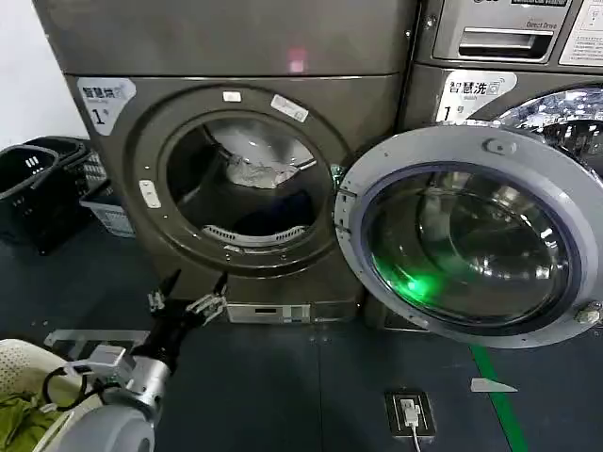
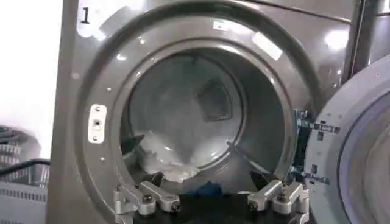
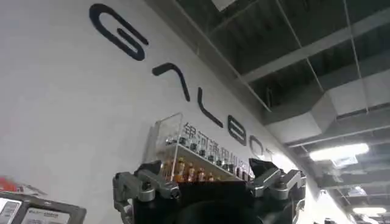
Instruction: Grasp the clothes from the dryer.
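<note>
The big dark grey-brown metallic dryer (image 1: pixel 240 141) stands with its round glass door (image 1: pixel 471 235) swung to 3 o'clock. The whitish-grey and navy clothes (image 1: pixel 259 179) lie inside the drum. At 7 o'clock below the porthole, the left gripper (image 1: pixel 187 297) hovers, fingers apart; the right gripper (image 3: pixel 210 189), also spread, points at a lettered wall (image 3: pixel 73 109)

Left tool (image 1: pixel 187 292) raised forward, fingers spread wide; right tool (image 3: pixel 210 182) parked upward, fingers apart.

The dryer (image 1: pixel 236 151) carries a white label (image 1: pixel 104 99) reading "1", the neighbouring machine (image 1: pixel 509 56) shows "Direct Drive", and the wall (image 3: pixel 73 122) spells "GALBOT" in dark letters.
</note>
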Available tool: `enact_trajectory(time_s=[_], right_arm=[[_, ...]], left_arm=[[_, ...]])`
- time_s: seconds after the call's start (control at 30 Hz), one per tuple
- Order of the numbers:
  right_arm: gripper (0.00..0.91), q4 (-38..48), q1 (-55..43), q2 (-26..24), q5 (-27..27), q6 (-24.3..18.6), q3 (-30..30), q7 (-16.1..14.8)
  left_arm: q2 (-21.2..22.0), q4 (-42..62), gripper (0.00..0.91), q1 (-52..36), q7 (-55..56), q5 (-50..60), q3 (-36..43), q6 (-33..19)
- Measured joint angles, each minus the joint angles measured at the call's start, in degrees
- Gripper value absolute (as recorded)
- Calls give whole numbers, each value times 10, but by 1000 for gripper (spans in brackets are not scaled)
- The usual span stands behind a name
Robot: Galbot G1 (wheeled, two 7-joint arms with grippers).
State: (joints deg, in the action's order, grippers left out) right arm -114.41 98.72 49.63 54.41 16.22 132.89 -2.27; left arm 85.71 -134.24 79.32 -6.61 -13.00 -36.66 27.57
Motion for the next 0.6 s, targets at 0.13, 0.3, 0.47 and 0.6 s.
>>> enact_trajectory(time_s=[0.13, 0.3, 0.47, 0.6], right_arm=[[907, 0, 0, 1, 0, -1, 1, -1], [907, 0, 1, 1, 1, -1, 3, -2], [907, 0, 2, 2, 1, -1, 3, -2], [907, 0, 3, 1, 1, -1, 3, -2]], left_arm=[[0, -1, 907, 0, 0, 0, 0, 0], [0, -2, 907, 0, 0, 0, 0, 0], [-1, -2, 907, 0, 0, 0, 0, 0], [-1, -1, 907, 0, 0, 0, 0, 0]])
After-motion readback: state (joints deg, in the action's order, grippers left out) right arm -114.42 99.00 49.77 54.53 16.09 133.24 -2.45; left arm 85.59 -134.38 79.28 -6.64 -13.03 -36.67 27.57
